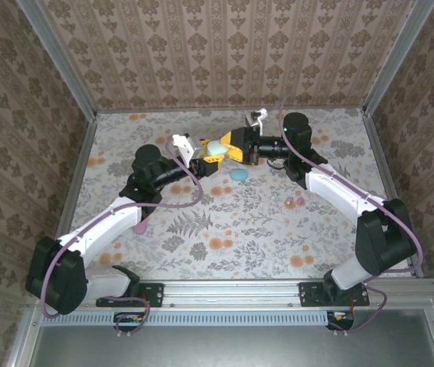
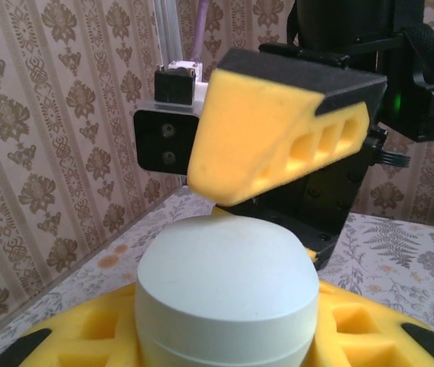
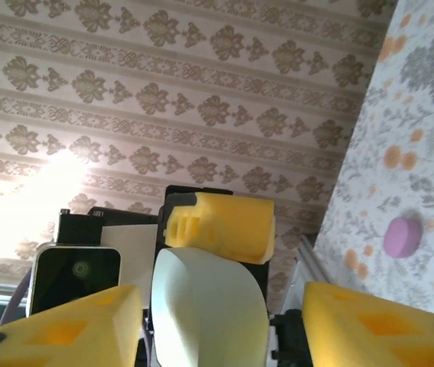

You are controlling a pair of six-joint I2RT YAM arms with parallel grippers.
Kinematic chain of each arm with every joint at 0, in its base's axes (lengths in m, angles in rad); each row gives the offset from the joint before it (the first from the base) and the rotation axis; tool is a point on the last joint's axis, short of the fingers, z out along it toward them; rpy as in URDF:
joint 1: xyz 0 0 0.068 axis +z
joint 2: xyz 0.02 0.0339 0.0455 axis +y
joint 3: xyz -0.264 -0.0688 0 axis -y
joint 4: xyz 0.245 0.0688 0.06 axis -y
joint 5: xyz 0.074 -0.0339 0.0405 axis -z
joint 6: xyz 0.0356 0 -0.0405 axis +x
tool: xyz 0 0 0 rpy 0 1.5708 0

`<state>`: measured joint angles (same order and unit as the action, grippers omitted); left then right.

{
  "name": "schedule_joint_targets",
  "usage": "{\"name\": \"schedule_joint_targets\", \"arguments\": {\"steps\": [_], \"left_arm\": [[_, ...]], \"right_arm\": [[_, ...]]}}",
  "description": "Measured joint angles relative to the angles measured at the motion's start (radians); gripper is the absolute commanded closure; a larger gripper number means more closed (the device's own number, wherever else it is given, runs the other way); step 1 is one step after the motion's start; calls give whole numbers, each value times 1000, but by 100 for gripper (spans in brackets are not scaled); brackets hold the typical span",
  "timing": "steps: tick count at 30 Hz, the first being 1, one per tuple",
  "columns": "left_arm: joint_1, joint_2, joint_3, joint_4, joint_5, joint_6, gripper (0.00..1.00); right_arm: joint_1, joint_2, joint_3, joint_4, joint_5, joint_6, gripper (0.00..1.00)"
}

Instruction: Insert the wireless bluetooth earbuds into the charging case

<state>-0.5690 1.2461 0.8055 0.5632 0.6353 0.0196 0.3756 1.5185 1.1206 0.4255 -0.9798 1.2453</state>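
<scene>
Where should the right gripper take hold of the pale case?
Probably the domed upper half of the case, pinched across its rounded sides, coming from opposite the left gripper: that gripper clamps the lower part, leaving the dome free.

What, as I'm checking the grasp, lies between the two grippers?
A pale case lies between the left gripper and right gripper, seen in the top view.

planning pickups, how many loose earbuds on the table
2: one earbud and a second earbud beside it, on the table by the right arm; more may hide under the arms.
</scene>
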Motion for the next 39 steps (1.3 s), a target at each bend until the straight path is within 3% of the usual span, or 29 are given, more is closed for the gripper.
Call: {"name": "schedule_joint_targets", "arguments": {"steps": [4,8,13,16,24,39], "left_arm": [[0,10,0,-5,53,-1,73],[0,47,0,17,107,-16,74],[0,104,8,29,170,-40,74],[0,129,27,30,200,-54,74],[-2,154,72,59,246,-80,74],[-15,164,90,53,285,-80,75]], "right_arm": [[-30,-88,5,-186,64,-224,29],[-39,-219,6,-377,168,-546,29],[-34,-337,-34,-463,225,-878,28],[-30,-344,-39,-518,240,-996,27],[-21,-317,-39,-606,241,-1146,26],[-16,-253,-35,-609,260,-1144,26]]}}
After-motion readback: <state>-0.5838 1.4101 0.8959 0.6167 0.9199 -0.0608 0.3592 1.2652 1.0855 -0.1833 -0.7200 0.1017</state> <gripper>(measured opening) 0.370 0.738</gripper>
